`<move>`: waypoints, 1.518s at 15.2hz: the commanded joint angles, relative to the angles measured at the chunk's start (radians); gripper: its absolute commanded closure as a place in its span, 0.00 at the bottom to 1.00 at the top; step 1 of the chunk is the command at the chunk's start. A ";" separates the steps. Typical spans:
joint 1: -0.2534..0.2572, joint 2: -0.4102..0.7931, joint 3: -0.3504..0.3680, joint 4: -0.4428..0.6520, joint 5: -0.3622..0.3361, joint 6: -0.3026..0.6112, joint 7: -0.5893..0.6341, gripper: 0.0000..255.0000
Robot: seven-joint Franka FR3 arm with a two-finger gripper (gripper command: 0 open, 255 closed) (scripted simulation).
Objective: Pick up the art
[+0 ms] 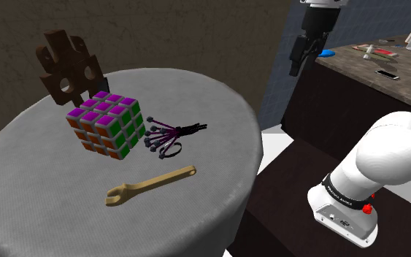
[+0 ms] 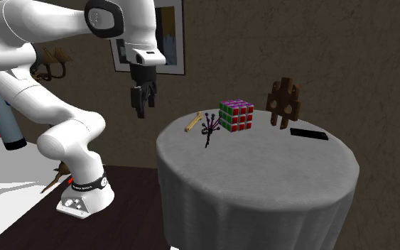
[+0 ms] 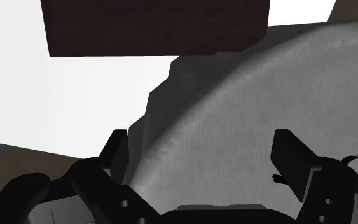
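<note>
Nothing of the pick is done yet, as far as these views show. The art point(image 1: 68, 69), a dark brown carved piece, stands upright at about 11 o'clock on the round grey-draped counter point(image 1: 50, 212). Nothing touches it, and a colourful puzzle cube point(image 1: 109, 124) sits near it at its 4 o'clock. The pincer point(image 1: 306, 47) hangs in the air beyond the counter's rim at roughly 2 o'clock in the shoulder view, well apart from the art. In the wrist view its fingers stand apart with nothing between them, over the cloth's edge. A purple-and-black bundle point(image 1: 168, 136) lies between the two, with a tan wrench-like tool point(image 1: 149, 185) off to one side. I judge that the whole job is left: crossing over the counter, lowering onto the carving, closing and lifting.
</note>
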 commanded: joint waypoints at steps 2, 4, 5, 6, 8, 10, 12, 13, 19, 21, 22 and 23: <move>0.015 0.019 0.001 -0.009 0.000 0.040 -0.028 0.00; 0.046 0.060 0.004 -0.024 0.002 0.118 -0.084 0.00; 0.061 0.081 0.006 -0.030 0.004 0.157 -0.112 0.00; 0.076 0.103 0.008 -0.035 0.005 0.195 -0.140 0.00; 0.107 0.149 0.012 -0.041 0.009 0.270 -0.195 0.00; 0.137 0.196 0.017 -0.043 0.014 0.343 -0.250 0.00; 0.167 0.245 0.023 -0.041 0.020 0.413 -0.304 0.00; 0.182 0.270 0.027 -0.039 0.023 0.447 -0.331 0.00; 0.268 0.419 0.053 -0.013 0.044 0.639 -0.493 0.00; 0.296 0.469 0.063 0.000 0.051 0.697 -0.546 0.00; 0.310 0.493 0.068 0.008 0.054 0.725 -0.573 0.00; 0.323 0.517 0.074 0.015 0.058 0.753 -0.600 0.00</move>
